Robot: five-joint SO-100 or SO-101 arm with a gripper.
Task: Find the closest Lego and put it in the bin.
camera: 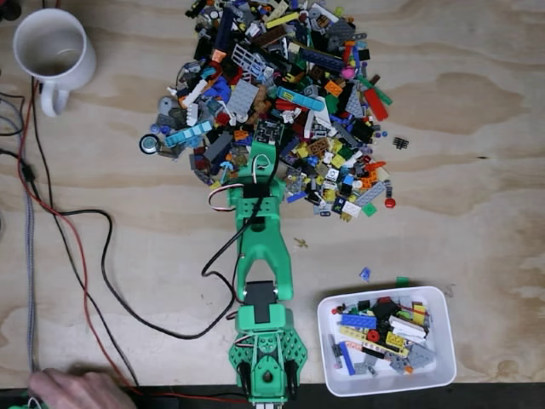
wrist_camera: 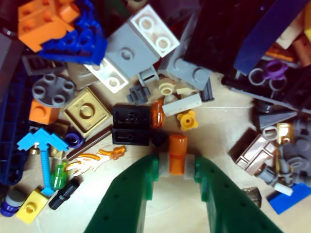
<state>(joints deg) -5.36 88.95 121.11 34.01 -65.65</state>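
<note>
End effector [wrist_camera: 177, 164] clenched on orange cylinder Lego [wrist_camera: 177, 153] at pile's near edge; bin [camera: 442, 341] seen at tabletop's near edge, part-filled.

A pale plywood table [camera: 477, 170] with visible grain carries everything in the fixed view. A broad heap of mixed Lego pieces [camera: 281, 102] covers its 12 o'clock area. A white mug [camera: 53, 51] stands at 10 o'clock, handle toward 6. The white bin [camera: 387, 341], holding bricks, sits at 5 o'clock, with a loose blue piece [camera: 364, 274] and a green piece [camera: 402, 280] just above its rim. Black and red cables [camera: 77, 256] trail across the 8 o'clock side.
</note>
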